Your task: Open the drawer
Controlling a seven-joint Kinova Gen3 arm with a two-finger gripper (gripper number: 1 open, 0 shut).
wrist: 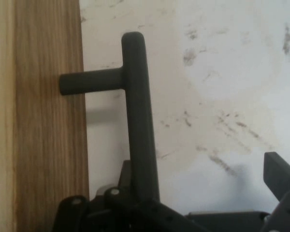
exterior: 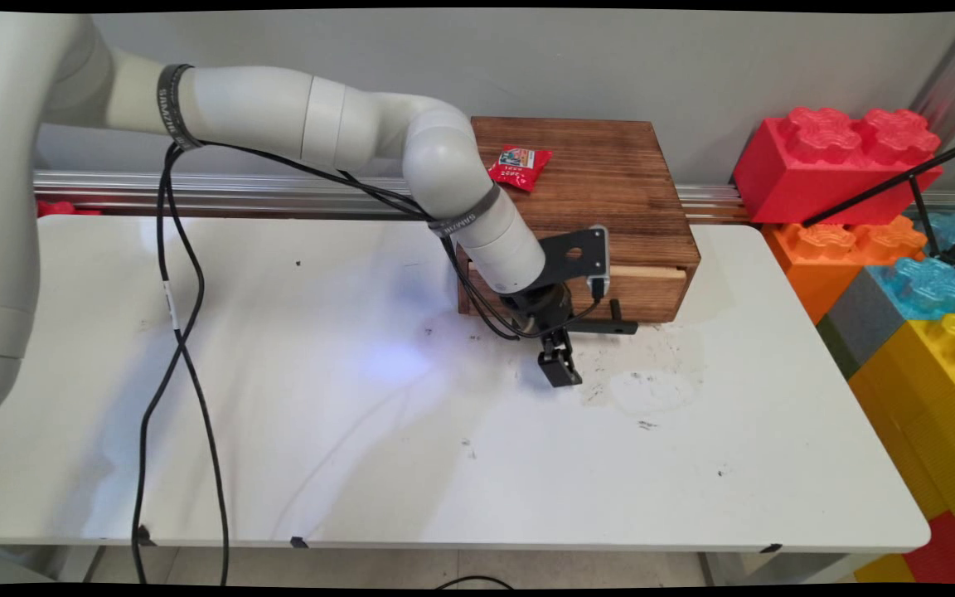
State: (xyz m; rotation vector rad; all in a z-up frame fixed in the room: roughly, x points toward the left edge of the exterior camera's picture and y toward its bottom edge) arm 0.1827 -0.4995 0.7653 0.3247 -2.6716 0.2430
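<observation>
A dark wooden box (exterior: 602,178) stands at the table's back, with a red snack packet (exterior: 519,167) on its top. Its drawer front (exterior: 652,298) carries a black T-bar handle (exterior: 614,327). My gripper (exterior: 559,369) points down at the table just in front of the drawer, at the handle's left end. In the hand view the handle bar (wrist: 137,111) runs up from between my fingers, close against the left one, and the gripper (wrist: 200,169) is open. The right finger (wrist: 280,176) stands well clear of the bar. The drawer front (wrist: 48,145) fills the left side.
The white table (exterior: 361,431) is scuffed and stained around the gripper. Big toy bricks, red (exterior: 838,162), orange, blue and yellow, are stacked beyond its right edge, with a black stand (exterior: 925,178) leaning over them. Black cables (exterior: 171,332) hang from the arm across the table's left part.
</observation>
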